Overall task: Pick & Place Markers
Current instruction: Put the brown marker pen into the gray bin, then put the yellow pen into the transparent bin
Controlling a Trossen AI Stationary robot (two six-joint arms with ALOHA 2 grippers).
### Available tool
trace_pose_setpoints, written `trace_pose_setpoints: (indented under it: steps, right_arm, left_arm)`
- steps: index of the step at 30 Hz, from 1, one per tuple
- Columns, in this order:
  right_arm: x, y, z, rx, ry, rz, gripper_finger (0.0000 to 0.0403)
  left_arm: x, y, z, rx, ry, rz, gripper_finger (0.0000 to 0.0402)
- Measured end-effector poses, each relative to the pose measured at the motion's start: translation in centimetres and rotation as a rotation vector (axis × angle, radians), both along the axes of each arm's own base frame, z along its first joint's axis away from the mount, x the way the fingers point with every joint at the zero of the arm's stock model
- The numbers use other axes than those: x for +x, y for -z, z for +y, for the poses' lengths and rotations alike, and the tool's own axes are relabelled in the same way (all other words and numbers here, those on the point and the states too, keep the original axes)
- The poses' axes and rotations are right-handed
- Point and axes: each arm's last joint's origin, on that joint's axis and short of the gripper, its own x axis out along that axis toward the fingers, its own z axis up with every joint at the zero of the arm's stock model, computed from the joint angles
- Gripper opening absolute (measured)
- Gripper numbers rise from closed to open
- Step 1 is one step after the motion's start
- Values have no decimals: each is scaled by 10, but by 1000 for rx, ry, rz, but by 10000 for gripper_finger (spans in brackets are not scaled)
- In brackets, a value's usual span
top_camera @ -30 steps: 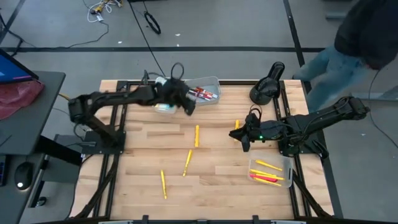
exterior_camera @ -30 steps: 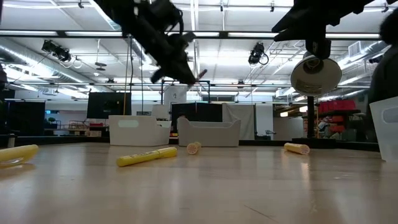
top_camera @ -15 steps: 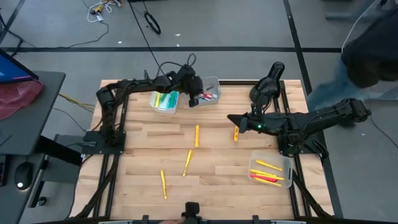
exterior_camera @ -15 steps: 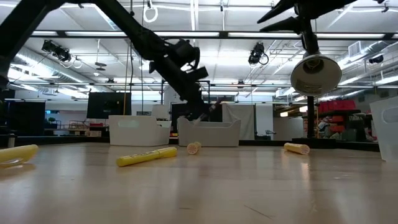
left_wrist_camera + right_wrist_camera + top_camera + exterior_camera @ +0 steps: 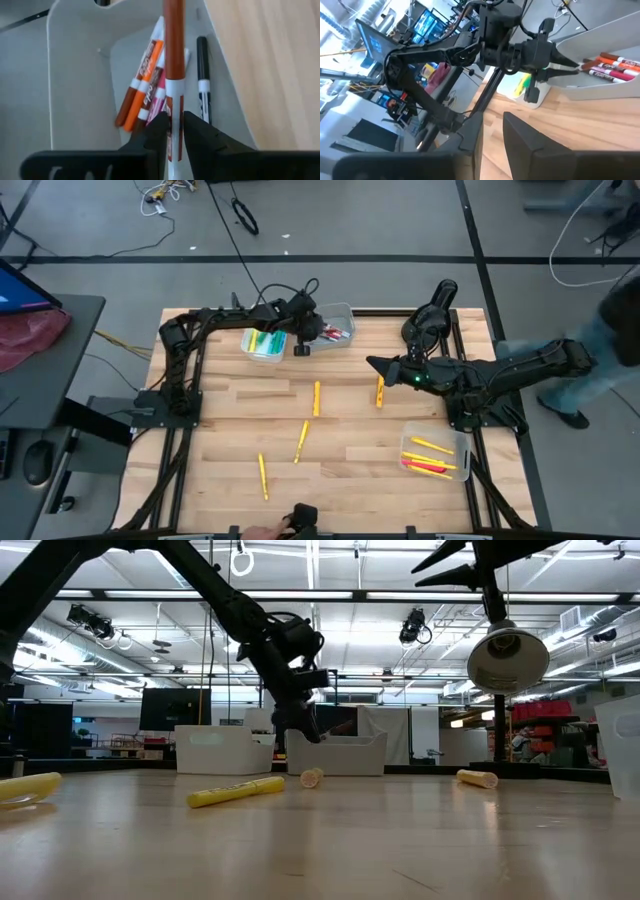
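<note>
My left gripper [image 5: 303,343] is at the table's far edge, over a clear bin [image 5: 340,313], and is shut on a brown-and-white marker [image 5: 174,50]. That bin holds orange, pink and black markers [image 5: 150,75]. A second bin [image 5: 265,343] beside it holds yellow and green markers. My right gripper [image 5: 372,363] is open and empty, raised above the table right of centre. Three yellow markers [image 5: 317,398] [image 5: 302,440] [image 5: 263,476] and an orange-yellow one [image 5: 380,390] lie flat on the wood. My left gripper pinches the marker's white barrel [image 5: 173,107] between its two fingers [image 5: 159,131], near one end. The marker runs along the fingers and juts out past their tips, brown end leading. It hangs above the markers lying in the bin, and the gripper slants downward [image 5: 308,730].
A third bin [image 5: 457,445] at the near right holds yellow and red markers. A black lamp-like stand [image 5: 430,315] is at the far right corner. A hand with a dark object [image 5: 298,518] shows at the near edge. A person stands beyond the table's right side.
My left gripper has carried the marker from above the yellow-green bin toward the table's right, come down over the red-marker bin and tipped downward, still shut on it. My right gripper has risen and moved toward the far edge, away from the orange-yellow marker.
</note>
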Motion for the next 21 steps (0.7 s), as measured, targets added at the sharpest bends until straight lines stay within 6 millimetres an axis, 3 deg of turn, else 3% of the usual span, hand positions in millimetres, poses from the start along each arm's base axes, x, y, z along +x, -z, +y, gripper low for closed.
trace_pose_setpoints:
  steps: [5, 9, 14, 21]
  right_arm:
    - [0, 0, 0, -44, -4, 23, 75]
    - [0, 0, 0, -110, -16, 59, 75]
    - [0, 1, 0, -177, -54, 102, 75]
    - [1, 3, 3, -168, -175, 114, 75]
  left_arm:
    - [-2, 0, -2, -15, -2, 25, 117]
    - [-4, -11, -9, -37, -69, 15, 160]
    - [-9, -43, -31, -95, -199, -47, 186]
    - [-26, -88, -81, -313, -390, -117, 176]
